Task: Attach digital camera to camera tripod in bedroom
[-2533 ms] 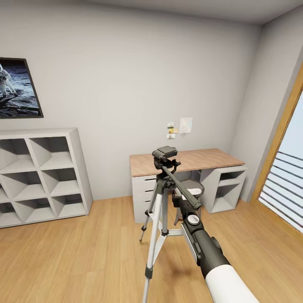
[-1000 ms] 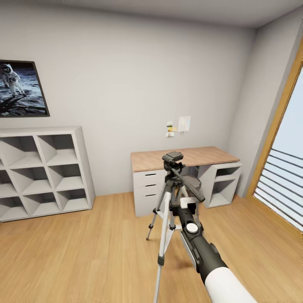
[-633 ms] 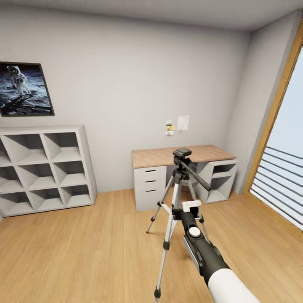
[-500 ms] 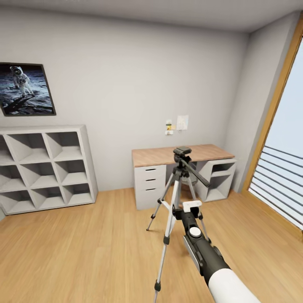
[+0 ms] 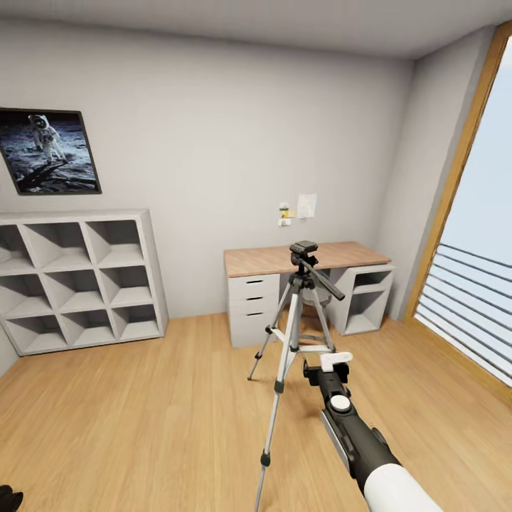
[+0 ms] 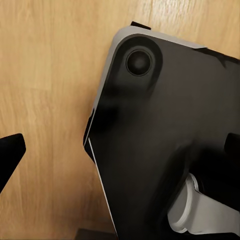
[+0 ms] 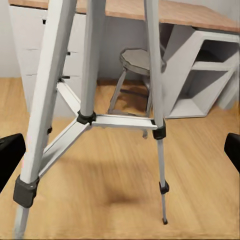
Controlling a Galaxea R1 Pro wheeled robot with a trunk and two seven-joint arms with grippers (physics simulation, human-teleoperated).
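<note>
The room has light grey walls (image 5: 213,142) and a wood plank floor (image 5: 142,412). A white desk (image 5: 306,284) with a wood top stands against the back wall. A grey cube shelf (image 5: 78,277) stands under a moon picture (image 5: 50,151). A tall wood-framed window (image 5: 473,235) lets in daylight.

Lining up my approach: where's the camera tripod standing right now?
In the head view the camera tripod stands on the wood floor at centre, just in front of the wood-topped desk, beyond the right arm. The right wrist view shows its legs close ahead of the stool.
</note>
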